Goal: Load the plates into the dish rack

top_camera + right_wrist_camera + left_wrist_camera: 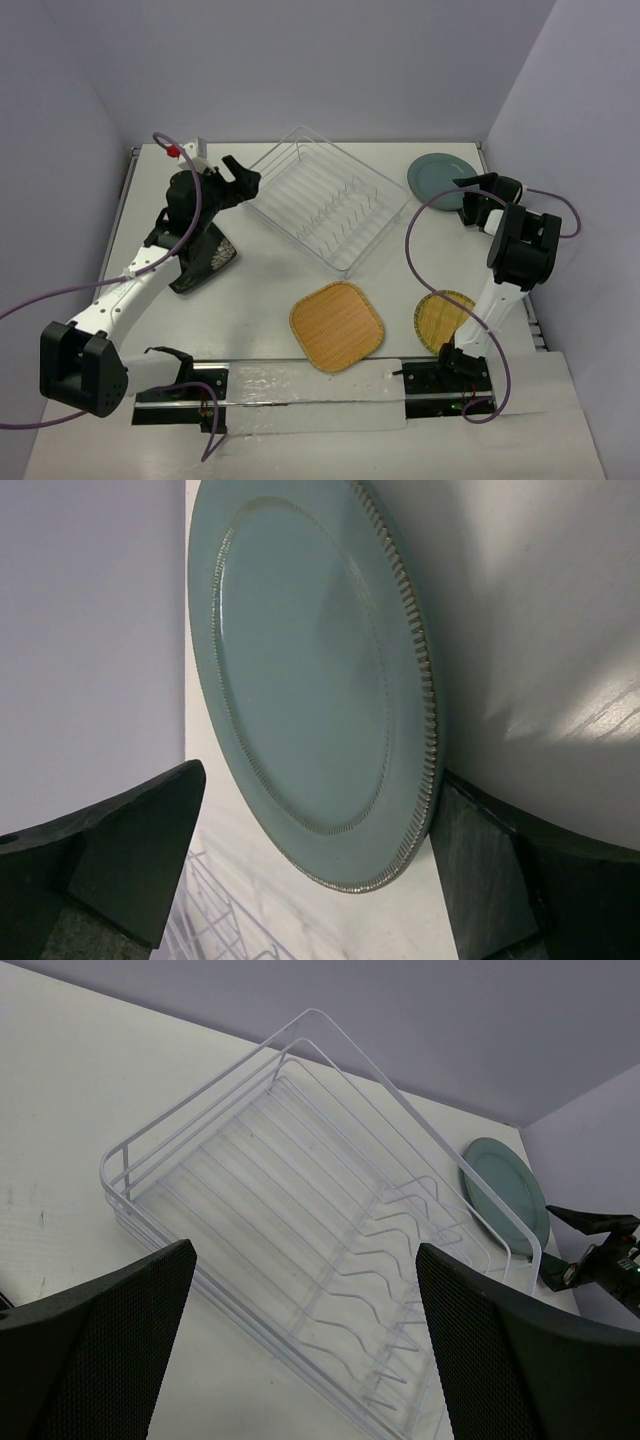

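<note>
Top external view: I see the dish rack at upper centre. My left gripper sits just left of it, spread wide and holding nothing. My right gripper gapes at the edge of the grey-blue plate, upper right. The black plate lies at left, the tan rounded-square plate at lower centre and the tan round plate at lower right.
</note>
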